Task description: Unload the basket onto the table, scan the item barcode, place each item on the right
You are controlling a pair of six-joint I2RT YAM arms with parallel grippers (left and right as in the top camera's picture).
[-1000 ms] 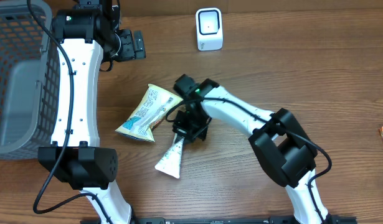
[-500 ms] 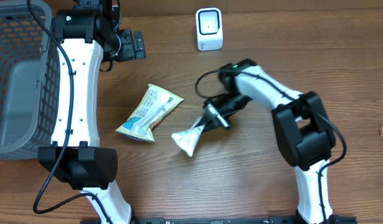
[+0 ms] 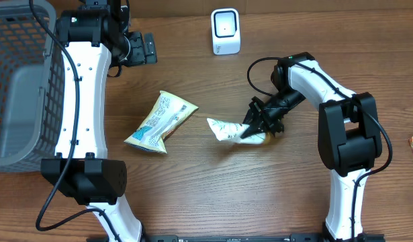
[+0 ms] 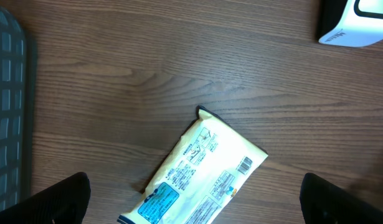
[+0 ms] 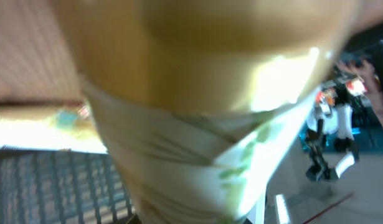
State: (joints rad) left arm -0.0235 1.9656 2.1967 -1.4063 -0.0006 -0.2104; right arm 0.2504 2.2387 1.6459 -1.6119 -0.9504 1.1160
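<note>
A basket is seen at the table's 9 o'clock edge. The left gripper is held wide open and empty toward 11 o'clock, with a packet laid flat at its 6 o'clock. A scanner is set at 12 o'clock. Near centre, well apart from it, a pouch is gripped at its 3 o'clock end by the right gripper, apparently pinched narrowly; the wrist view is blurred.

Crumpled white pouch, green-printed, sideways
</note>
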